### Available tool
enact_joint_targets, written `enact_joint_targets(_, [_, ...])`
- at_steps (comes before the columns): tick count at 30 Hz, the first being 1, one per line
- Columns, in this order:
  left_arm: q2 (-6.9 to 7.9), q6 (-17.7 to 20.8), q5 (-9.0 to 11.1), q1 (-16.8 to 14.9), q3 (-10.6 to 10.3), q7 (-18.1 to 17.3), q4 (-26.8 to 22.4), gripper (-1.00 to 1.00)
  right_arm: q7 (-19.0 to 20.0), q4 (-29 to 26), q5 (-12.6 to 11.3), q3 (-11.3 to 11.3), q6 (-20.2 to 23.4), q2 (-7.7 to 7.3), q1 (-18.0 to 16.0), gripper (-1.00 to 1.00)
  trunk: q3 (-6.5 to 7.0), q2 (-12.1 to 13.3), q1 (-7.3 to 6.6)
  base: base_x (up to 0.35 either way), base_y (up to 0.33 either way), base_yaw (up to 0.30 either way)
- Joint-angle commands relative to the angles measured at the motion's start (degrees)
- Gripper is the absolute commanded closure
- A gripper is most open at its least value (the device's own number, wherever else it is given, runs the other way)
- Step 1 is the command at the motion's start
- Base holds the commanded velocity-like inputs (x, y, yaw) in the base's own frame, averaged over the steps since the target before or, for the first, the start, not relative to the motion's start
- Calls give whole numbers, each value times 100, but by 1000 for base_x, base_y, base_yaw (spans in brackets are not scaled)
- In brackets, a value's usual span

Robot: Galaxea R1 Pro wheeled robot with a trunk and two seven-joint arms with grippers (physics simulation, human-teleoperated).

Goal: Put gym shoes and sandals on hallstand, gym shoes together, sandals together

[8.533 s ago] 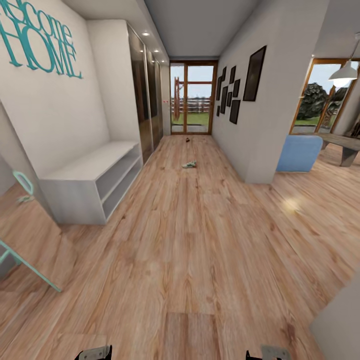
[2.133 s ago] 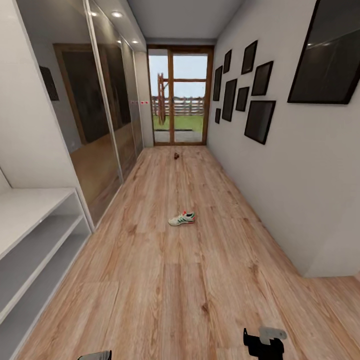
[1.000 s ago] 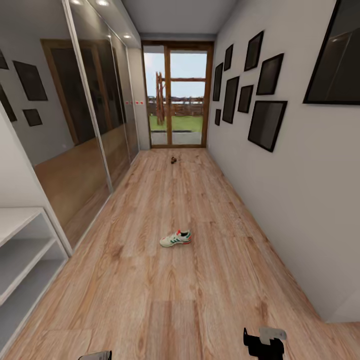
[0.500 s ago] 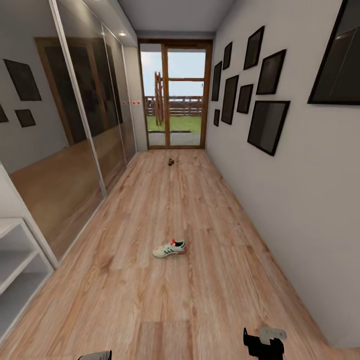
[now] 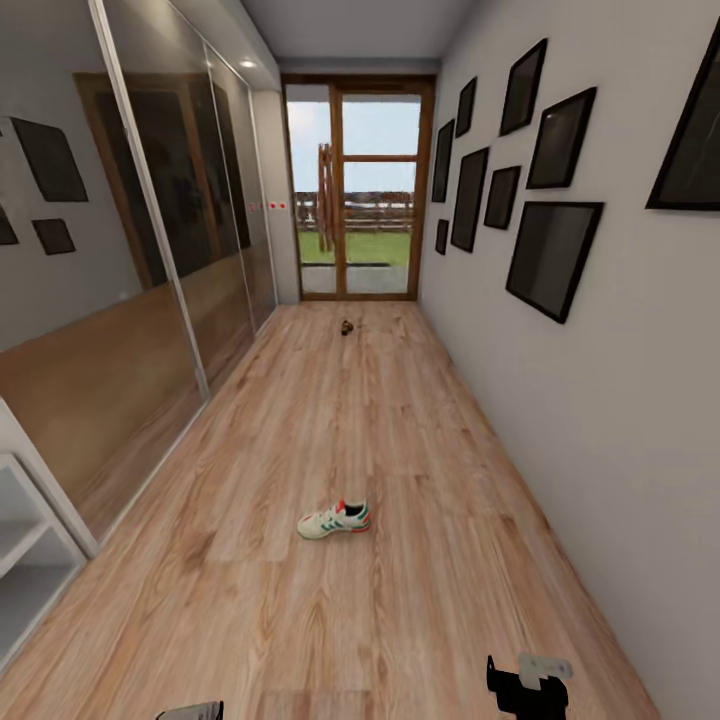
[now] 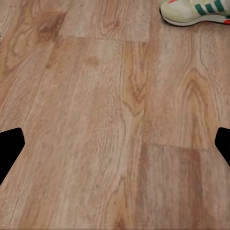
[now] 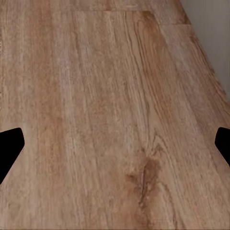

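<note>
One gym shoe (image 5: 334,520), white with green stripes and red-orange heel, lies on its sole on the corridor floor (image 5: 400,440) ahead of me, slightly left of centre. The left wrist view catches the same gym shoe (image 6: 194,11) at the frame's edge, well beyond my left gripper (image 6: 115,148), which is open with nothing in it. My right gripper (image 7: 115,148) is open too, over bare planks. Far down the corridor near the glass door lies a small brown thing (image 5: 347,327), likely a sandal, too small to make out. The hallstand is partly in view at the lower left.
A plain white two-shelf hallstand (image 5: 22,560) sits at the lower left. Mirrored wardrobe doors (image 5: 150,260) line the left wall. The right wall (image 5: 600,420) carries black picture frames. A glass door (image 5: 360,190) closes the far end.
The view has advanced down the corridor: the gym shoe now sits closer and lower, and the white hallstand has slid further off to the left. Both grippers stay open.
</note>
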Motion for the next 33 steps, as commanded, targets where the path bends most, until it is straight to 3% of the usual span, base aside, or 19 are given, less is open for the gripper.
enact_joint_targets(1, [-1, -19, 13, -4, 3, -2, 6, -100, -13, 2, -60, 49, -18, -3, -2, -100, -5, -2, 2, 299, -135, 220])
enact_joint_targets(33, [-1, -16, 13, -5, 3, -2, 6, -100, -13, 2, -60, 49, -18, -3, -3, -100, -5, -2, 2, 294, -138, 272])
